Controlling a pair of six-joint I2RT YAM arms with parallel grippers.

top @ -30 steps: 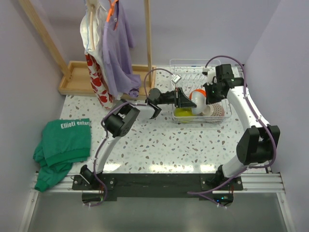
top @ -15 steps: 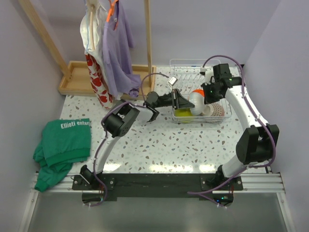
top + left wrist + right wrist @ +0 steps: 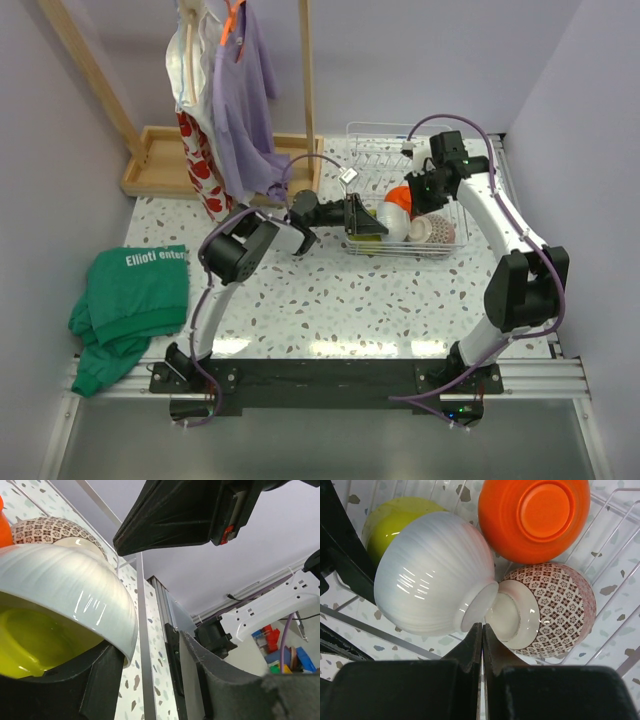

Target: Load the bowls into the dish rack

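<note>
All four bowls sit in the dish rack [image 3: 385,150], crowded together: the pale bowl [image 3: 425,575] leans over the green bowl [image 3: 395,515], its foot touching the patterned bowl [image 3: 555,610], with the orange bowl [image 3: 535,520] beside them. Our left gripper [image 3: 365,217] stands partly open, clamping nothing, though its lower finger seems to touch the pale bowl. Our right gripper [image 3: 482,630] is closed on nothing. We judge a careless pull-out could snag a rim or wire, tipping the leaning bowl or dragging the rack.
</note>
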